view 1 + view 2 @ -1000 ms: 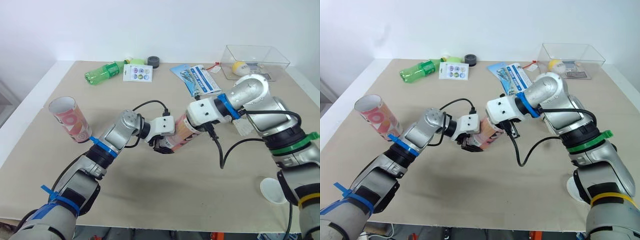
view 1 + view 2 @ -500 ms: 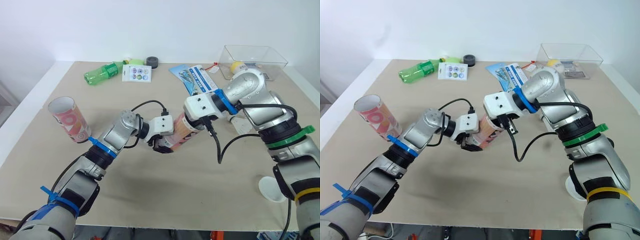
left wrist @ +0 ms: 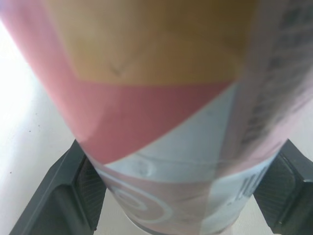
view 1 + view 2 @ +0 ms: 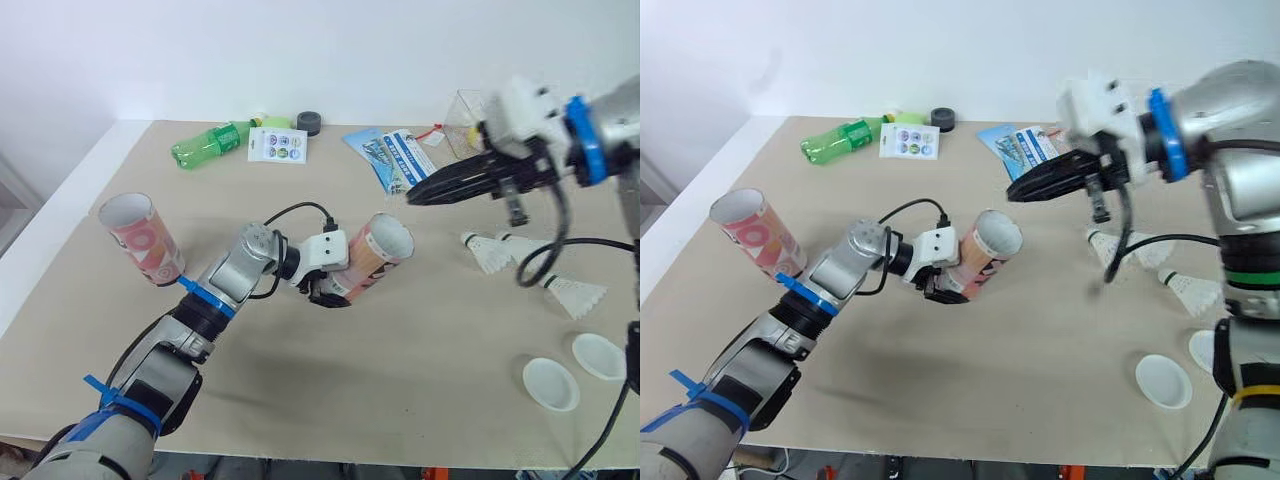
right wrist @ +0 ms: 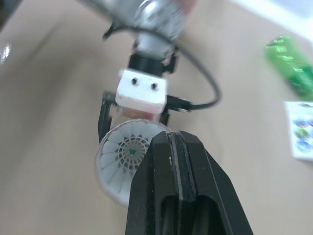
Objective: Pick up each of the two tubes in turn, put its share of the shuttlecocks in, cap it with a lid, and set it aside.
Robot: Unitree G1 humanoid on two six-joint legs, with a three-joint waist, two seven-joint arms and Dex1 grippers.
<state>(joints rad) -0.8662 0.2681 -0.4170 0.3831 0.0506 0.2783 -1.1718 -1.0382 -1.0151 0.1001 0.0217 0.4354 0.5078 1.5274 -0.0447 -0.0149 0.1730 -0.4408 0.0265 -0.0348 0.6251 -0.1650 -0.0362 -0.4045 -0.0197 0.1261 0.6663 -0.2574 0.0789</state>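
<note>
We find the left pincer [image 4: 330, 288] clamped on the held tube [image 4: 375, 258], gripping it near the closed base. One black finger [image 3: 73, 196] sits on each side of the tube wall. The held tube is tilted, base low by the tabletop [image 4: 330, 400] and open mouth raised toward the robot's right. In the right wrist view we see a shuttlecock [image 5: 128, 152] inside that mouth, its white skirt facing outward.

The right pincer [image 4: 415, 195] hangs in the air above the tabletop, just beyond the tube mouth and clear of it. Its two fingers [image 5: 176, 186] are pressed together with nothing between them.

The second tube [image 4: 140, 238] stands apart at the robot's left on the tabletop, upright, with its mouth open.

Loose shuttlecocks lie on the tabletop at the robot's right: one [image 4: 488, 252] nearer the held tube, another [image 4: 577, 294] nearer the front edge. Two white lids [image 4: 551, 384] rest near each other by the front right corner.

Along the far edge we note a green bottle [image 4: 208, 145], a sticker card [image 4: 277, 146], a blue leaflet [image 4: 395, 157] and a clear box [image 4: 1140, 105].
</note>
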